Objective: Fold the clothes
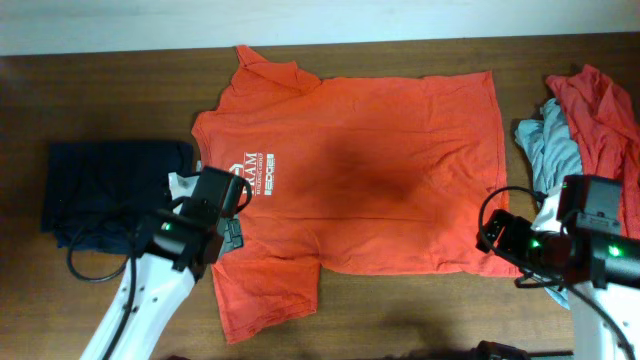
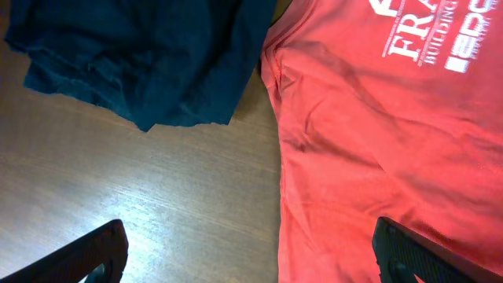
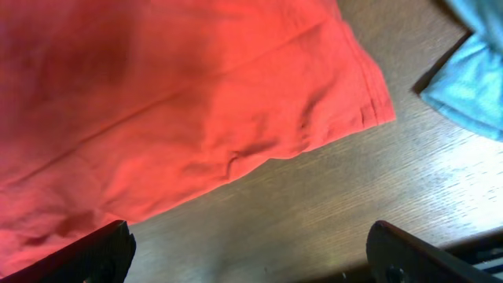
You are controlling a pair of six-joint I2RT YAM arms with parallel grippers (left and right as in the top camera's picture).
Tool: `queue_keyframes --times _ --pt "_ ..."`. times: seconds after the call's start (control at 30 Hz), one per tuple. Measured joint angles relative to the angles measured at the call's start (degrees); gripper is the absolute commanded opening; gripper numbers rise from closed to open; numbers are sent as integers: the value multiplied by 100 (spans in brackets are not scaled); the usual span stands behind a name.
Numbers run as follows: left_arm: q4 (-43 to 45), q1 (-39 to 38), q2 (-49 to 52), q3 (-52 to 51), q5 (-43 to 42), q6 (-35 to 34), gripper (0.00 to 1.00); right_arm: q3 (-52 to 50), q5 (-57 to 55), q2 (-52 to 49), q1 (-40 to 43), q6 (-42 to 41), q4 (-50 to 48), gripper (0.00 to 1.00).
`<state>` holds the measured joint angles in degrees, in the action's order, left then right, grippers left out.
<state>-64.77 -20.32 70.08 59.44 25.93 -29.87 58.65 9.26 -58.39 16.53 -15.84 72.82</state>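
Orange-red T-shirt point(image 1: 370, 170) spread flat and front up on the wood table point(image 1: 400, 320), collar end toward the left arm, hem toward the right arm. Short sleeves out to either side, the nearer sleeve point(image 1: 268, 300) splayed and slightly rumpled. White chest print point(image 1: 255, 165) in several lines close to the collar, small against the broad plain front. Cloth mostly smooth, with soft creases along the shoulder seam and a darker patch across the middle.

Just beside the T-shirt's collar end: a folded navy shirt point(image 1: 110, 190), dark and wrinkled. Past the T-shirt's hem: a crumpled red shirt point(image 1: 600, 110) and a grey-blue shirt point(image 1: 550, 140), heaped together.

Left gripper point(image 1: 228, 218) at the T-shirt's collar edge, just below the print, its fingers point(image 2: 86, 255) wide apart, one above bare wood, the other above orange cloth, gripping nothing. Right gripper point(image 1: 497, 232) at the T-shirt's near hem corner, fingers point(image 3: 94, 251) equally wide apart, nothing held between them.
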Motion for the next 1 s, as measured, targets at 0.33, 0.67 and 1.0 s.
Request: queue_keyframes --times 0.33,0.67,1.0 --pt "358 1075 553 -4 -149 -2 100 -262 -22 -634 0 -66 -282 99" --pt "437 1447 553 -4 -343 2 99 -262 -22 -640 0 -57 -452 99" --pt "446 1447 553 -4 -490 61 99 -262 -22 -640 0 114 -437 99"
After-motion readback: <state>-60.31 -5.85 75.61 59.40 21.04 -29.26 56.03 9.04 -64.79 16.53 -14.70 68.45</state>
